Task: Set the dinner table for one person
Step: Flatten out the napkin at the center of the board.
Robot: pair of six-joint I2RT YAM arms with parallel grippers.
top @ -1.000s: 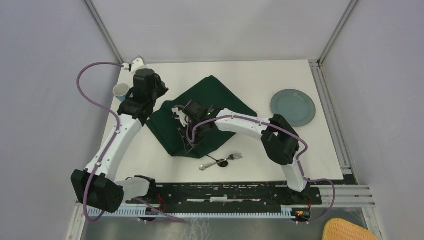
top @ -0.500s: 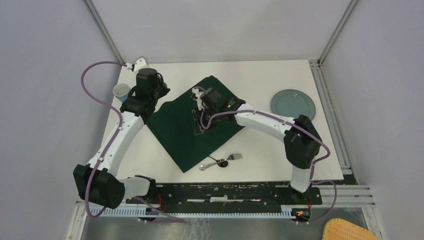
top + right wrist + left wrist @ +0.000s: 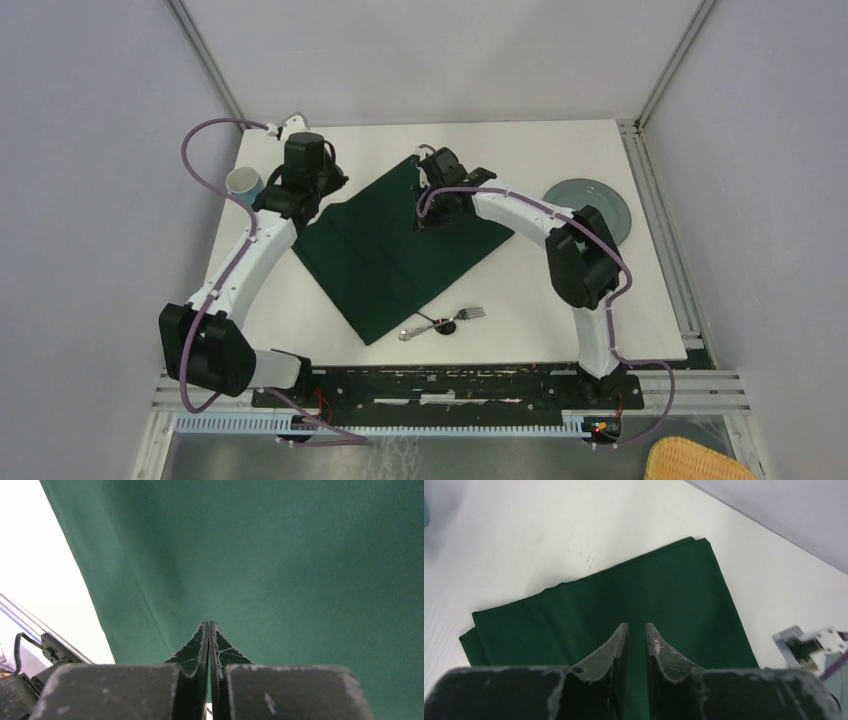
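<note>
The dinner table (image 3: 520,300) spreads under both arms, bearing the green cloth (image 3: 390,250) at its middle. The right gripper (image 3: 208,630) hangs over the cloth's far corner, its claw pressed together on nothing visible. The left gripper (image 3: 636,635) is at the cloth's left edge, jaws slightly parted; it does not pinch the cloth.

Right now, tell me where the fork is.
In the top view the fork lies on the white dinner table near its front edge, just right of the green cloth's near corner, beside a spoon.
</note>
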